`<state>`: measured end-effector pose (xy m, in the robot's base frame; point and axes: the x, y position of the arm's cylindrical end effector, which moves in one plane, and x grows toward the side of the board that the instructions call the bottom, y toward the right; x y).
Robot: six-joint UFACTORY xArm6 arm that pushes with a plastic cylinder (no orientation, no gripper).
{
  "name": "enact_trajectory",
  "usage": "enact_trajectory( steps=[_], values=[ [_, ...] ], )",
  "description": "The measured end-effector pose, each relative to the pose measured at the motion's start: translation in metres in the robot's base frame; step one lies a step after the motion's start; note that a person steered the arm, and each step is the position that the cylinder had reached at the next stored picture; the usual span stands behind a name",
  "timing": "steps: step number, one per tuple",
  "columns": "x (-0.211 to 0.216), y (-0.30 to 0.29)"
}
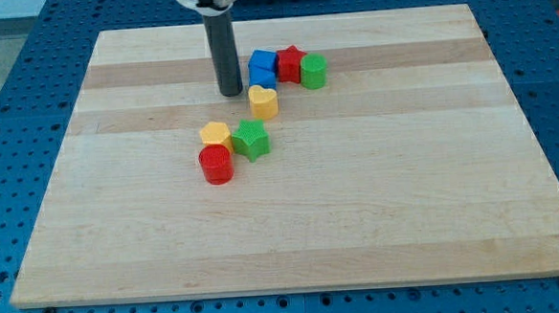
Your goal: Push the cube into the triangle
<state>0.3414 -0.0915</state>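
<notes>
Board fills most of the frame, plain wood, with two little clumps of blocks on it. Rod comes down in the upper middle, and my tip sits on the wood just left of the blue pair. No jaws on this rig, so there's nothing to open or close, just a bare rod end.

Upper clump: blue cube with a second blue block right under it, which I'd guess is the triangle, though it's hard to call from this angle. Red star and green block sit to their right, yellow block just below.

Lower clump, left of centre: green star, yellow hexagon, red cylinder.

Progress-wise, the two blues already look touching, so this seems basically done. At most a small nudge is left.
</notes>
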Motion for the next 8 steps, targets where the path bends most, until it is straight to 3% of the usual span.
enact_trajectory(
  steps=[3,5,8],
  values=[
    [-0.065,-0.006],
    [-0.068,0.037],
    [-0.072,0.038]
  ],
)
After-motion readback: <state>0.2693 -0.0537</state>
